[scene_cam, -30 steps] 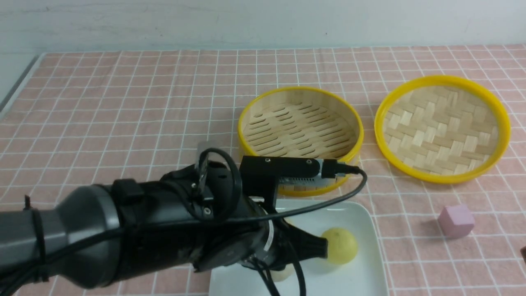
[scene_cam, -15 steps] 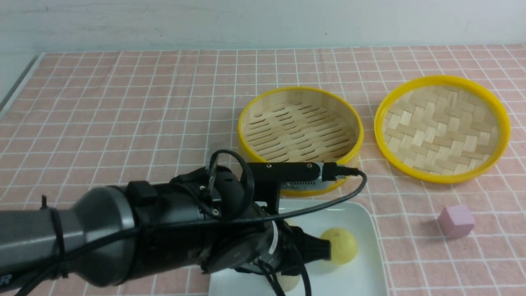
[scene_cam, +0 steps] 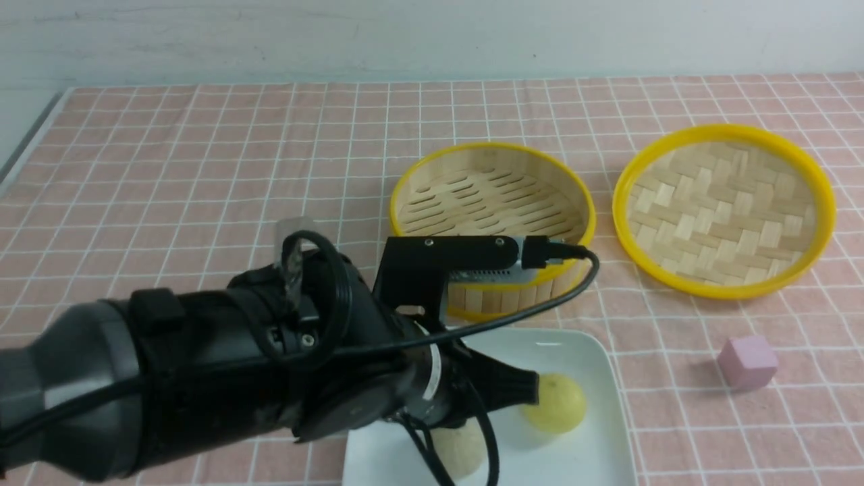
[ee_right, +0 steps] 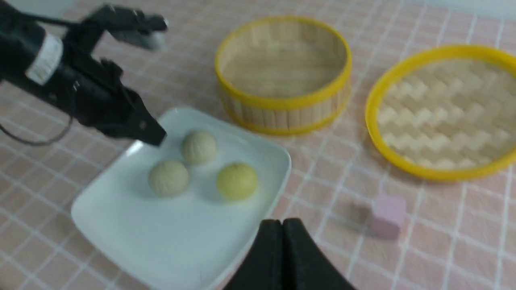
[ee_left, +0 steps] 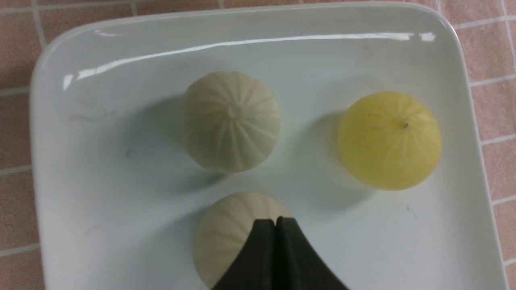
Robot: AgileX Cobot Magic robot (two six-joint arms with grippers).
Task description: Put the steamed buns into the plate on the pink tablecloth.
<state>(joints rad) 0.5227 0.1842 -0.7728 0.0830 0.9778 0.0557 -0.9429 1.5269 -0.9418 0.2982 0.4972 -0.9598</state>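
Front view: the left gripper point(scene_cam: 530, 391) is pressed shut with nothing in it, above the plate point(scene_cam: 597, 368); its tip is just beside the yellow bun point(scene_cam: 559, 405), on the bun's left, and I cannot tell if they touch; 1 beige bun point(scene_cam: 459, 449) shows partly under the arm; the plate lies on the cloth point(scene_cam: 202, 169), near the basket point(scene_cam: 493, 202); the lid point(scene_cam: 725, 209) and the cube point(scene_cam: 747, 362) are further right.

Left wrist view: the closed fingers point(ee_left: 266, 241) stand over 1 beige bun point(ee_left: 221, 237); the other beige bun point(ee_left: 229, 121) and the yellow bun point(ee_left: 389, 141) lie apart from it; all 3 are in the plate point(ee_left: 100, 169), none touching.

Right wrist view, a little blurred: the right gripper point(ee_right: 282, 223) is closed and empty, off to the right of the plate; the 3 buns point(ee_right: 198, 147) lie in the plate beyond it.
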